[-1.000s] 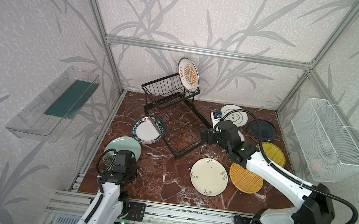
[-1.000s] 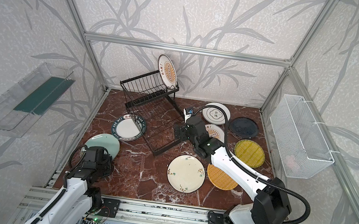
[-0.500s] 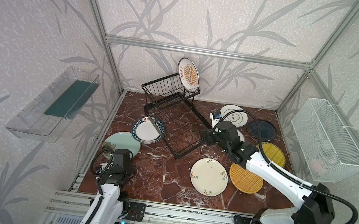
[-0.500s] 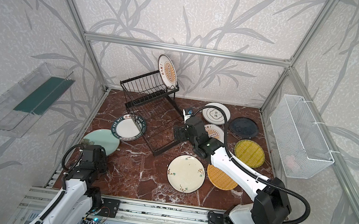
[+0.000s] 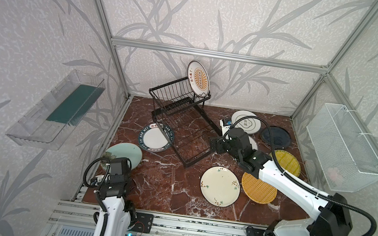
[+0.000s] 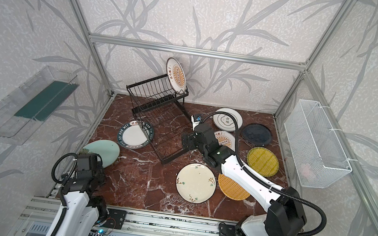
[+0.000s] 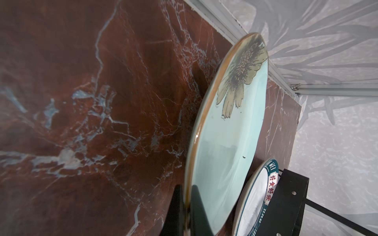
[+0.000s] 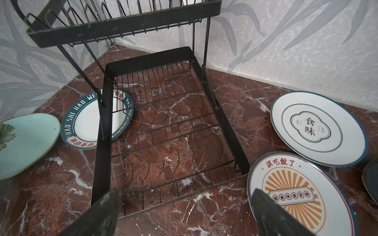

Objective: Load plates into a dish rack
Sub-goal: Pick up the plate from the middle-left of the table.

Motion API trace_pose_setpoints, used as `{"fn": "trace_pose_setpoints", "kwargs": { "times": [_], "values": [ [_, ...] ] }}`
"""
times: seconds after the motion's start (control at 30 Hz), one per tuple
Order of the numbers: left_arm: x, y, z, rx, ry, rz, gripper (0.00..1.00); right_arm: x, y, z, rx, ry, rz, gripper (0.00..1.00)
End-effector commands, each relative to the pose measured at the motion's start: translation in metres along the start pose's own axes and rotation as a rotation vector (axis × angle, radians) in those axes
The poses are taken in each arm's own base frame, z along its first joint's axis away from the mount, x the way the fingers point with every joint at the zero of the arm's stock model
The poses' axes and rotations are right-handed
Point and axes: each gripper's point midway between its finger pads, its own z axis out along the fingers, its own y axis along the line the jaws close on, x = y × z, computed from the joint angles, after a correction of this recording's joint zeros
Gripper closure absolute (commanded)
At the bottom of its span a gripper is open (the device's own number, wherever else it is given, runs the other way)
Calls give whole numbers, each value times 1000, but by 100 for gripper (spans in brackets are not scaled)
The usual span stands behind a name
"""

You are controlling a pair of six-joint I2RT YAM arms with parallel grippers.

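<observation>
My left gripper (image 7: 187, 206) is shut on the near rim of the pale green plate (image 7: 225, 143), which sits at the front left of the table in both top views (image 5: 125, 153) (image 6: 103, 150). The black dish rack (image 5: 183, 113) stands at the back, with a sunburst plate (image 5: 198, 77) upright in its upper basket. My right gripper (image 8: 186, 192) hangs open and empty over the near corner of the lower grid tray (image 8: 225, 114). A second sunburst plate (image 8: 286, 194) lies beside it. A teal-rimmed plate (image 5: 156, 137) lies partly under the rack's left side.
On the right of the table lie a cream floral plate (image 5: 219, 185), two yellow woven discs (image 5: 258, 188) (image 5: 287, 162), a dark blue plate (image 5: 275, 136) and a white lettered plate (image 5: 245, 122). A clear bin (image 5: 58, 110) hangs on the left wall, a white mesh basket (image 5: 344, 150) on the right.
The left jaws have closed on the green plate's rim, and that wrist has moved a little toward the left wall. The right arm has not moved.
</observation>
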Motion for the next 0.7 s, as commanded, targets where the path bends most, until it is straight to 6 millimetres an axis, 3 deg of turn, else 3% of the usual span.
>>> {"fn": "trace_pose_setpoints", "kwargs": {
  "times": [0.0,0.27,0.4,0.67],
  "values": [
    [-23,4,-13,-58,-101,71,100,0,4,0,-12,1,10,1],
    [-48,-39,-42,25,-200,171,100,2,5,5,-13,9,8,1],
    [-46,-63,-52,94,-185,238,100,4,7,7,-19,18,10,1],
    [-36,-89,-56,203,-142,311,100,4,9,11,-23,21,12,1]
  ]
}}
